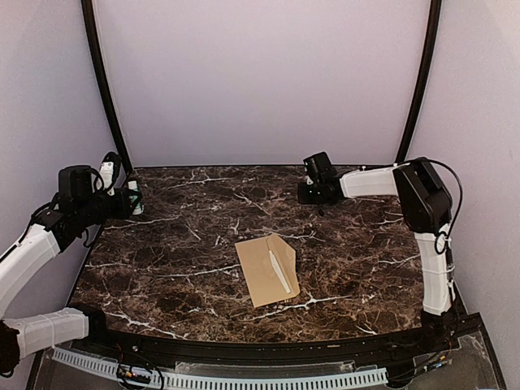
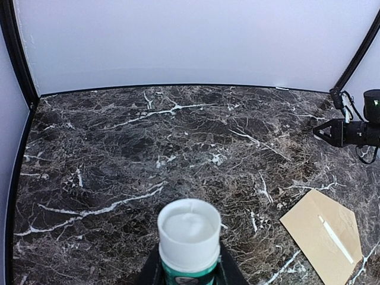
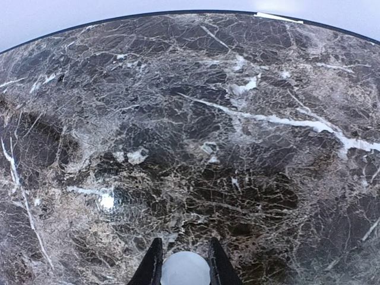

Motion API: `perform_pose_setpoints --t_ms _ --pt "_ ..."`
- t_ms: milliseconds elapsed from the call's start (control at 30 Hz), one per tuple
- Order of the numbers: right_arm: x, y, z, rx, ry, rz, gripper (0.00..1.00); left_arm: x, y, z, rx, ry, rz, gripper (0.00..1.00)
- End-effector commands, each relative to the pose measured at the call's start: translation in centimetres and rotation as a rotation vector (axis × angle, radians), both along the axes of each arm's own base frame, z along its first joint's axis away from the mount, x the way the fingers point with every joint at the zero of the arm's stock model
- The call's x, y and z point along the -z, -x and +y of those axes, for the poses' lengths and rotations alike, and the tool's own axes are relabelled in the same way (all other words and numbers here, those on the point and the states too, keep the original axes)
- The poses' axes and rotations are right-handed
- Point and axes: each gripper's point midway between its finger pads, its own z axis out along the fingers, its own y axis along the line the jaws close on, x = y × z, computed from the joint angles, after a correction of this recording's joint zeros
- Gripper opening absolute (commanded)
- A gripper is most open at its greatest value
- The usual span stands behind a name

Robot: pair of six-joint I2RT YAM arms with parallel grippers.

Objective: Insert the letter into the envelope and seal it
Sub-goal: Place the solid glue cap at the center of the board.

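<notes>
- While the plain kraft-brown paper envelope (image 1: pixel 262 272) lies flat near the middle of the dark marble-patterned desk (image 1: pixel 179 244), its pointed flap looks folded out toward the right side, likely left open for sealing
- thin pale strip (image 1: pixel 280 272) runs along its face; cannot tell what it is
- cream bordered letter not visible as a separate sheet, probably already inside
- left end effector (image 2: pixel 189 267) is clamped on an upright white-topped green cylindrical tube (image 2: pixel 189 237), probably glue, held well apart from the envelope at the far left
- right end effector (image 3: pixel 184 249) is narrow, gripping a small pale round piece (image 3: pixel 185 270), maybe the cap, at the back, just right of the middle
- no object shows between either arm and the envelope; both being full is the main hindrance to pressing the flap
</notes>
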Motion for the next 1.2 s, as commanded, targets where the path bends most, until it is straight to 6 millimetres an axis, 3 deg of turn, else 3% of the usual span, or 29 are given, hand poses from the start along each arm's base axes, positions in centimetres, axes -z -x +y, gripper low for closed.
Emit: perform_pose_setpoints --t_ms 0,100,333,467,600,733,833,933,1167 --pt "0.3 -0.9 0.8 -0.002 -0.005 -0.002 0.2 -0.5 0.0 0.1 0.008 -0.009 -0.039 0.0" --pt "0.6 -1.0 0.7 0.0 0.002 0.003 0.24 -0.4 -0.1 -0.1 0.015 -0.008 -0.034 0.0" --pt "0.7 -1.0 0.8 -0.008 0.002 0.008 0.47 -0.4 0.0 -0.5 0.037 0.003 -0.031 0.0" --pt "0.3 -0.9 0.8 -0.01 0.002 0.006 0.5 -0.4 0.0 -0.6 0.043 0.006 -0.031 0.0" --pt "-2.3 -0.7 0.9 -0.022 -0.02 -0.022 0.54 -0.8 0.3 -1.0 0.054 0.049 -0.026 0.0" --pt "-7.5 0.9 0.7 -0.055 -0.079 -0.083 0.59 -1.7 1.3 -2.2 0.075 0.181 -0.007 0.0" --pt "-11.2 3.6 1.1 -0.13 -0.161 -0.11 0.67 -2.9 2.9 -4.4 0.172 0.298 0.001 0.0" --pt "-15.0 7.4 2.3 -0.255 -0.282 -0.124 0.76 -4.7 5.1 -7.3 0.284 0.407 0.016 0.0" --pt "-23.0 20.0 7.1 -0.605 -0.531 -0.155 0.78 -9.2 10.4 -14.3 0.629 0.594 0.042 0.0"
